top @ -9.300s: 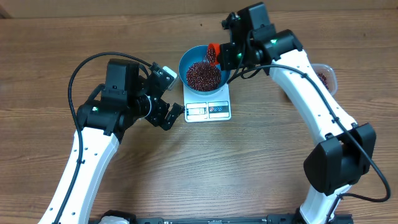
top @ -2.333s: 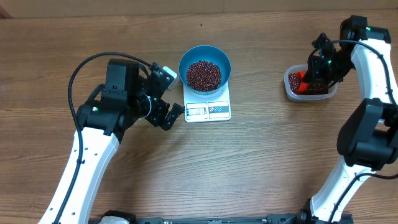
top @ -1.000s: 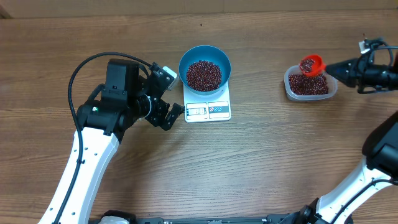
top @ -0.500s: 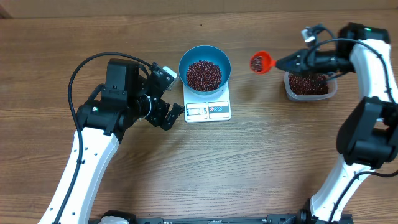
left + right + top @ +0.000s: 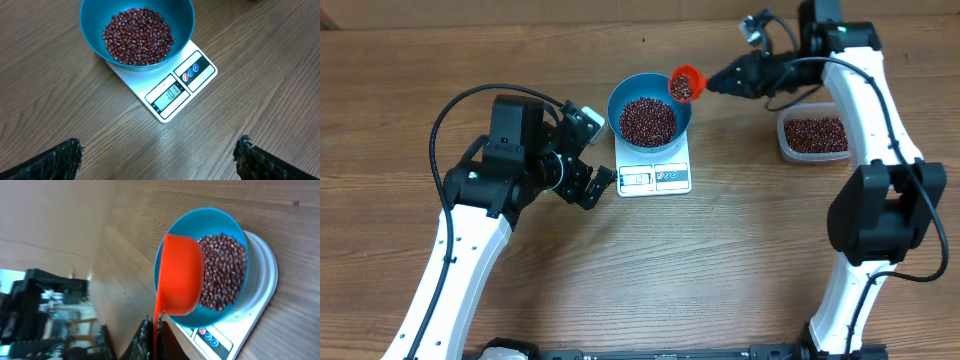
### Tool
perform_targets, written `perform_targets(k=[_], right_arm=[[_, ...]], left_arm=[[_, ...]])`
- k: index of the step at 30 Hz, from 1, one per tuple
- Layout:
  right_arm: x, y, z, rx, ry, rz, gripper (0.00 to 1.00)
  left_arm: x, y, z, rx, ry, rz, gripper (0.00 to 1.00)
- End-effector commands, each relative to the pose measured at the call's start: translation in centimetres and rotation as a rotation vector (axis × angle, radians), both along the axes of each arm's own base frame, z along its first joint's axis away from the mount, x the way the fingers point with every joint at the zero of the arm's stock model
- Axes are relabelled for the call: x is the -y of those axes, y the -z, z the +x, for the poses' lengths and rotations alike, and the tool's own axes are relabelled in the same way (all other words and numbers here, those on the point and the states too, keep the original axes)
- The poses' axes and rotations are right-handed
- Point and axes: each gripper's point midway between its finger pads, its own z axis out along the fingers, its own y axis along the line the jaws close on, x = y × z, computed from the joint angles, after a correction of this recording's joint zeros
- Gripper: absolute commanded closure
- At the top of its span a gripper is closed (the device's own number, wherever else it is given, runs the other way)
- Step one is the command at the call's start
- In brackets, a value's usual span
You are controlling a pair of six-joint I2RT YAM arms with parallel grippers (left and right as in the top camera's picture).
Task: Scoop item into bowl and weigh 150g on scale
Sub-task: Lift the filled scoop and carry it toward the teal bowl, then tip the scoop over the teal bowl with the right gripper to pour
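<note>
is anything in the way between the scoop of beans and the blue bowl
Nothing visible does. The red scoop, held by the right end effector, carries beans and hangs over the blue bowl at its right rim, with only open air beneath. The left end effector sits open, left of the scale.

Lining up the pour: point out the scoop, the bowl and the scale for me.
scoop (image 5: 180, 275), right wrist view, outer wall of its cup.
bowl (image 5: 92, 20), left wrist view, bare inner wall.
scale (image 5: 172, 93), left wrist view, its display.
</note>
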Motion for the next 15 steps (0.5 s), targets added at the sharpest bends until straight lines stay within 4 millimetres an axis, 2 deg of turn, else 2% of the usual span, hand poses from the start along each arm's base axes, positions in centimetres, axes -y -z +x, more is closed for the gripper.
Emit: perform_targets(k=[1,5,11,15], right_arm=[[-0.9,-0.7,1.0,0.076,0.013,-0.12,0.96],[-2.3,-0.3,1.5,0.153,0.009,-0.268,0.96],[-3.9,-1.8,2.4,0.288,0.018,-0.419,0.96],[-4.4,-2.3,2.2,0.334,0.002,-0.484,0.96]], left_arm=[[0.0,-0.5,0.1,0.024,0.015,0.01,0.01],[0.0,-0.5,0.1,0.024,0.015,0.01,0.0],[0.0,-0.5,0.1,0.024,0.015,0.01,0.01],[0.0,-0.5,0.1,0.024,0.015,0.01,0.01]])
